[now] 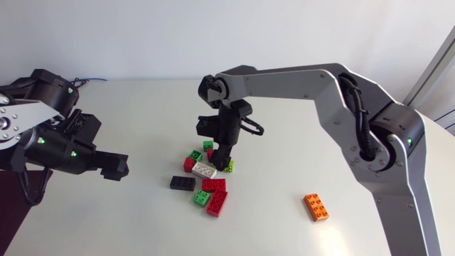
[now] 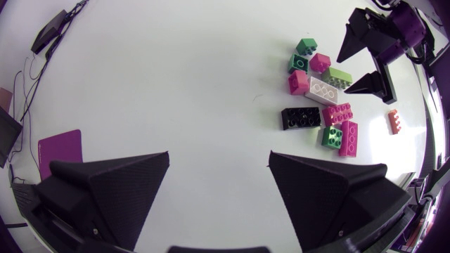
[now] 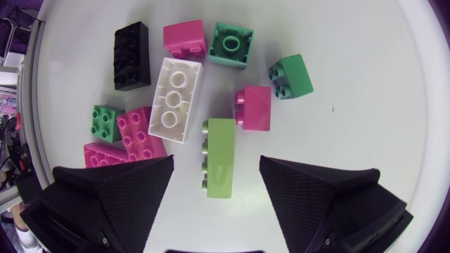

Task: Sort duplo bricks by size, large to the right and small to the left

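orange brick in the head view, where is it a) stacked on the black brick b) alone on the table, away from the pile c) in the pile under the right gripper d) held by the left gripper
b: the orange brick lies by itself on the table, clear of the pile under the right gripper.

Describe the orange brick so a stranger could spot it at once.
On the white table, find the brick pile under the right gripper. The orange brick lies alone to the pile's right, nearer the right arm: the only orange one, touching nothing.
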{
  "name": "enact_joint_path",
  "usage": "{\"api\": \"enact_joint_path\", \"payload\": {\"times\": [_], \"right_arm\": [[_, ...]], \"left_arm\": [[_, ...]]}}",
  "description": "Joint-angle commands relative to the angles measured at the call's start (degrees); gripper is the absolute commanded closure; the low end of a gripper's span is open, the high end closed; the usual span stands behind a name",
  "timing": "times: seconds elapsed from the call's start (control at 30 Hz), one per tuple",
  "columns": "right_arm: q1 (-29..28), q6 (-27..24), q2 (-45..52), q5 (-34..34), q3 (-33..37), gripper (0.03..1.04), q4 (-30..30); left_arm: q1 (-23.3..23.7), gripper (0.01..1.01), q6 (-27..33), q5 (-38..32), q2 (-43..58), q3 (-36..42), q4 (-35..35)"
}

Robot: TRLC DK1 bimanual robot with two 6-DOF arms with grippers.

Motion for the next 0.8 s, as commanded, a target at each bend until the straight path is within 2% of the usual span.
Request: {"api": "enact_joint_path", "payload": {"times": [0.0,0.33,0.5,0.63,0.67,0.77], "right_arm": [[-0.3,-1.1,2.6,0.4,0.7,0.21,-1.5],[-1.3,-0.8,4.4,0.3,-0.3,0.23,-2.3],[-1.9,-0.7,4.0,-1.7,-0.1,0.63,-1.6],[-2.1,-0.5,1.4,-2.9,-2.6,0.97,3.9],[-2.2,-0.5,1.0,-3.0,-3.0,1.01,4.7],[-2.2,-0.4,1.0,-3.1,-3.7,1.01,4.8]], "left_arm": [[-0.4,0.043,0.0,0.5,0.9,0.1,0.4],[-0.6,0.043,0.0,0.5,0.9,-0.5,0.7],[-0.8,0.043,0.0,0.5,0.9,-0.6,0.8],[-1.0,0.043,0.0,0.5,0.9,-0.7,0.9],[-1.1,0.043,0.0,0.5,0.9,-0.8,0.9],[-1.1,0.043,0.0,0.5,0.9,-1.1,1.1]]}}
